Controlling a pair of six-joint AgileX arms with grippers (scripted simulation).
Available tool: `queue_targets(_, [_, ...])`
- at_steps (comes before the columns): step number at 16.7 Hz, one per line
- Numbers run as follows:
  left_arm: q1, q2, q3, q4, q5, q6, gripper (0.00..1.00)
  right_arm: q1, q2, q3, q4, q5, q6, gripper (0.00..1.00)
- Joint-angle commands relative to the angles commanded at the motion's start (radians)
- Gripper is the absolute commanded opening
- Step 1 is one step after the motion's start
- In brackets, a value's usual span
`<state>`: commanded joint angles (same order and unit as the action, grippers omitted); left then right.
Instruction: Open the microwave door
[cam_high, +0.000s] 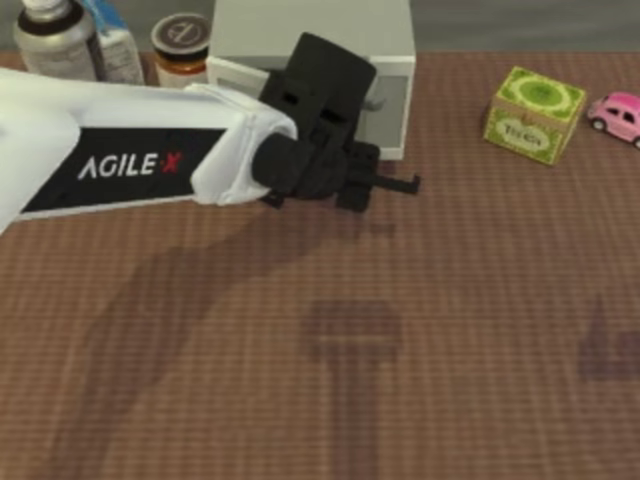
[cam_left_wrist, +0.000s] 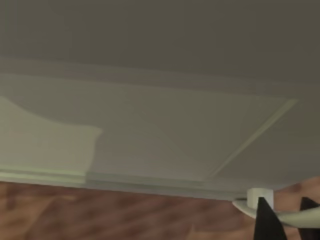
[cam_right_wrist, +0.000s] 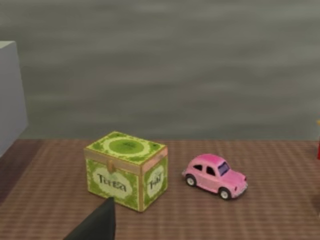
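At the microwave door (cam_high: 385, 98), your left gripper (cam_high: 395, 183) sits by the handle (cam_left_wrist: 260, 196); its grip I cannot tell; confirm hold, then pull along the hinge arc.

Tea box (cam_high: 534, 115) – pink toy car (cam_high: 615, 116) beside

Matt woven-look table (cam_high: 480, 300)
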<state>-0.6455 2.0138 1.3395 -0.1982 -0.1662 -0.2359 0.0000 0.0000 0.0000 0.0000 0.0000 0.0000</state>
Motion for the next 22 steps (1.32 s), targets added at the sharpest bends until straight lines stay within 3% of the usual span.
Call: queue_targets(22, [0.011,-0.026,-0.039,0.019,0.034,0.041,0.0,0.0,0.0,0.0,0.0,0.0,0.0,1.0])
